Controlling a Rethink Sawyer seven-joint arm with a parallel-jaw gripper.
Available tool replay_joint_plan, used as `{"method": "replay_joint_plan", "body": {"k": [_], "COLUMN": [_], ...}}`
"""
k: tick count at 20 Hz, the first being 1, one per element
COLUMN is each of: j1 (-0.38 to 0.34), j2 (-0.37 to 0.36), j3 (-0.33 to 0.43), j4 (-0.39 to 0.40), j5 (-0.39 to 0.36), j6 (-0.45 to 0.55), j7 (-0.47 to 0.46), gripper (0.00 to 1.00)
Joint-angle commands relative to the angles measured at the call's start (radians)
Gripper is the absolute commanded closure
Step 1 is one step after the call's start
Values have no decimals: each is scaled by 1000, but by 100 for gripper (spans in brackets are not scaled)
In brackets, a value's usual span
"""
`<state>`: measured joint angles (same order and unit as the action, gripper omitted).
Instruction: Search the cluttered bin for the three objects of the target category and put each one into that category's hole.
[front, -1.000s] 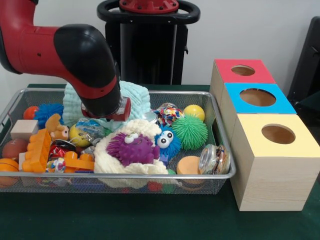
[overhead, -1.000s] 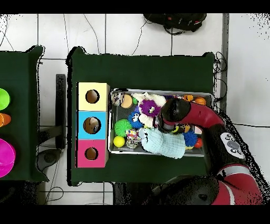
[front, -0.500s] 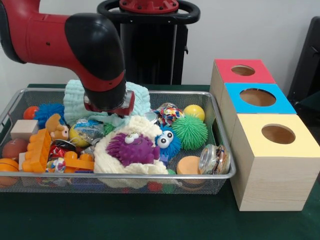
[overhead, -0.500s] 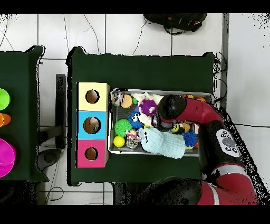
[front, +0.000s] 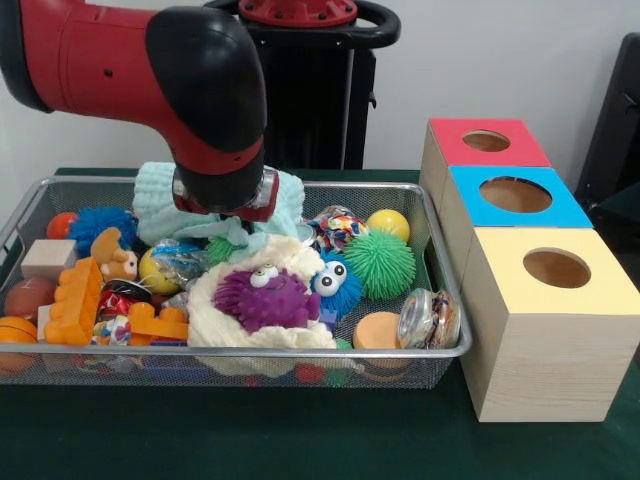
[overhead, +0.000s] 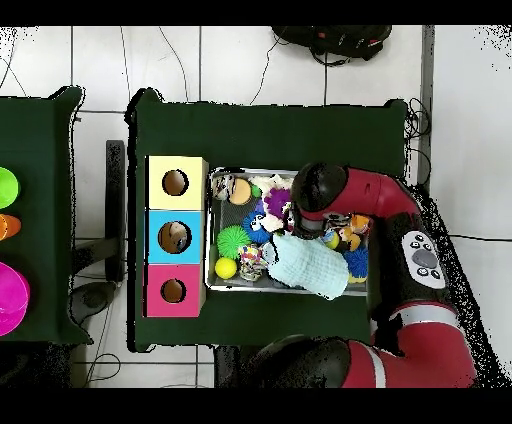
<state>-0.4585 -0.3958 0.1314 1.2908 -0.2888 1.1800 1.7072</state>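
Observation:
A wire bin holds mixed toys. A mint knitted cloth lies at its far side, bunched up under the arm's wrist, with a fold hanging down from it. My gripper is buried in that cloth and seems shut on it; its tips are hidden. From above, the cloth spreads beside the wrist. A purple fuzzy toy rests on a cream cloth. A green spiky ball, a blue spiky toy with eyes and a yellow ball sit to the right.
Three boxes with round holes stand right of the bin: red, blue, yellow. On the bin's left are an orange brick, another blue spiky ball and a wooden block. A glass jar lies front right.
The arm has risen a little and swung right in the front view. The mint cloth has bunched up and lifted under the wrist.

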Motion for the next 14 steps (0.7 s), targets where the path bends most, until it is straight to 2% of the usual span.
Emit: {"method": "replay_joint_plan", "body": {"k": [1,9,14], "j1": [36,48,35], "j2": [-3,-5,-9], "j3": [0,-18,-22], "j4": [-167,-197,-179], "j5": [-18,3,32], "j6": [175,228,224], "j7": [43,67,86], "gripper": [100,100,100]}}
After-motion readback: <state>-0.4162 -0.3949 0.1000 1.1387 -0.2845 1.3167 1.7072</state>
